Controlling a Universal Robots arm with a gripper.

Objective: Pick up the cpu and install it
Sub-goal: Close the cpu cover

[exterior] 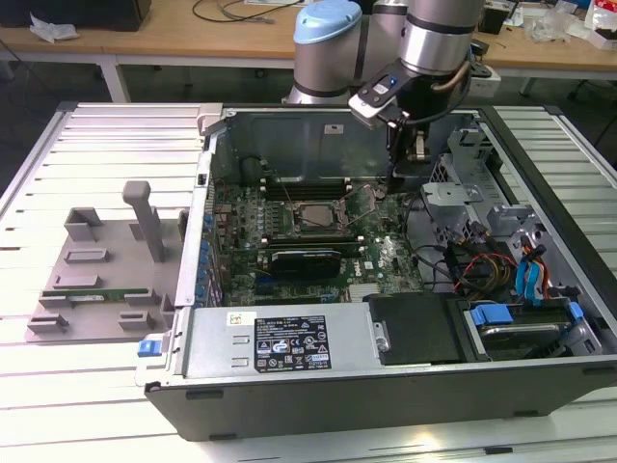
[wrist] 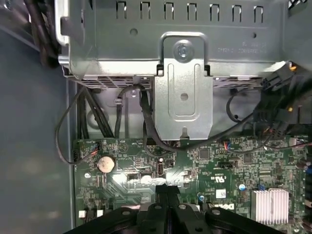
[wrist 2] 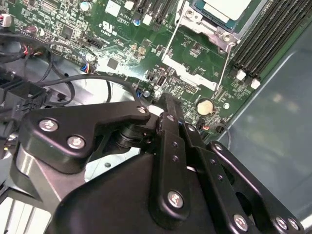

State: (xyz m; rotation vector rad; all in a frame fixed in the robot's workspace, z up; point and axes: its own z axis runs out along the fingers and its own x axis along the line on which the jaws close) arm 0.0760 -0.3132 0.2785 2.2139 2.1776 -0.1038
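The cpu [exterior: 310,218] lies flat in its socket [exterior: 339,220] near the middle of the board [exterior: 381,256], silver top up; in the second wrist view the cpu [wrist 2: 225,9] sits inside the socket's metal frame [wrist 2: 204,22], with the long memory slots [wrist 2: 263,39] running just beside it. The gripper [exterior: 397,174] hangs inside the open case [exterior: 289,347], low over the board and apart from the cpu, toward the exterior view's right of the socket. Its fingers are pressed together with nothing between them, as both wrist views show the gripper [wrist 2: 168,103] [wrist: 168,189]. Near the fingertips a round coin cell [wrist: 106,163] [wrist 2: 205,106] sits on the board. In the first wrist view a grey metal bracket [wrist: 184,92] stands past the board's edge with black cables [wrist: 87,117] running under it, and a finned heatsink [wrist: 269,204] sits on the board well to one side of the gripper. In the exterior view a long black card [exterior: 307,258] stands on the board next to the socket. Outside the case, on the exterior view's left, a grey tray [exterior: 96,256] rests on the slatted table [exterior: 116,135] and holds a thin green stick [exterior: 96,294].
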